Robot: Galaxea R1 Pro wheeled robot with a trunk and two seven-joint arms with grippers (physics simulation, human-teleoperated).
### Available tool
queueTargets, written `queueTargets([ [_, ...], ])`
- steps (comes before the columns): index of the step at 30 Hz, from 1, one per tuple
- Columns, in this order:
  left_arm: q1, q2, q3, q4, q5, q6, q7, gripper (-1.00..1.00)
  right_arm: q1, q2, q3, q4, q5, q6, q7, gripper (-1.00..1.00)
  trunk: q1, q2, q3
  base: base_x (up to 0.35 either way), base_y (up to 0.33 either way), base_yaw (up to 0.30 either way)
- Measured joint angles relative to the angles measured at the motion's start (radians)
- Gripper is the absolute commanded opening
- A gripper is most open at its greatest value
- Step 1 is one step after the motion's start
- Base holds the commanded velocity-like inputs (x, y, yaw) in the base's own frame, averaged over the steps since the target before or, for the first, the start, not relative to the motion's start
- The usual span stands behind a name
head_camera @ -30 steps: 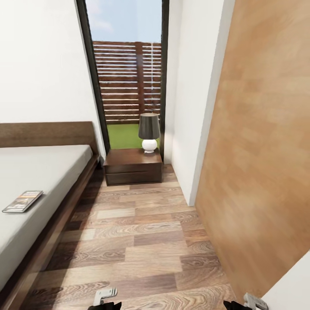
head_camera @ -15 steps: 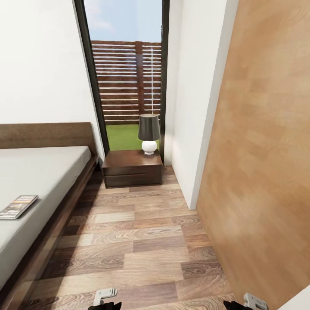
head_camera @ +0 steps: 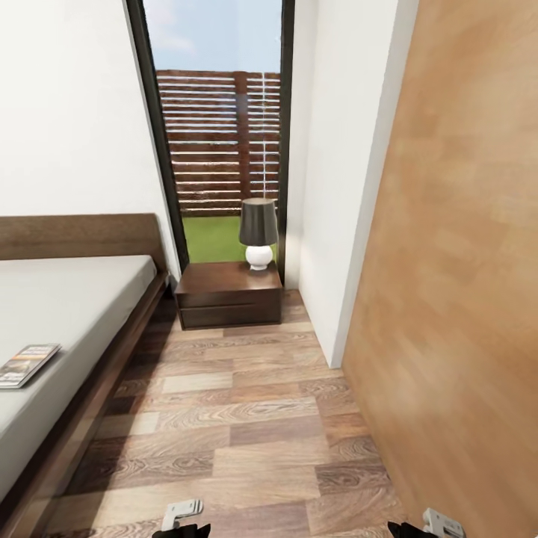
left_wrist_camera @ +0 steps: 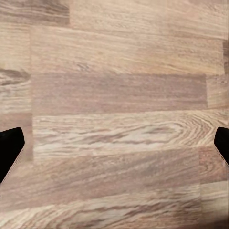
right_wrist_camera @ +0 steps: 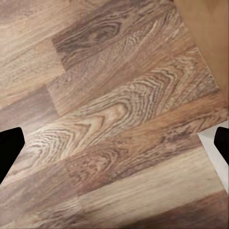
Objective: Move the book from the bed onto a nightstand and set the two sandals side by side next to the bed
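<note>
Grey bed (head_camera: 75,299) holds the book (head_camera: 26,365) — ahead-left of your left gripper (left_wrist_camera: 114,148), nightstand (head_camera: 229,294) farther on. Both grippers wide, empty (right_wrist_camera: 114,148). Nothing done yet.

The head camera looks forward and down along the aisle of plank floor (head_camera: 246,418), with the bed (head_camera: 67,314) at left, a wooden door (head_camera: 463,299) at right and the nightstand (head_camera: 228,293) and window (head_camera: 220,112) far ahead. Each wrist camera faces straight down, close over the floor (left_wrist_camera: 119,95), between its tool's dark fingertips (left_wrist_camera: 9,148). All three views share that floor (right_wrist_camera: 109,124).
</note>
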Motion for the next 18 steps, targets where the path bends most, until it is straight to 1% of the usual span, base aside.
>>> queueTargets([
  [13, 0.0, -0.001, 0.0, 0.0, 0.0, 0.0, 0.0, 1.0, 0.0, 0.0, 0.0, 0.0, 0.0, 0.0, 0.0, 1.0, 0.0, 0.0, 0.0, 0.317, 0.0, 0.0],
  [18, 0.001, -0.001, 0.0, 0.0, 0.0, 0.0, 0.001, 1.0, 0.0, 0.0, 0.001, 0.0, 0.0, 0.0, 0.0, 1.0, 0.0, 0.0, 0.0, 0.317, -0.058, 0.004],
])
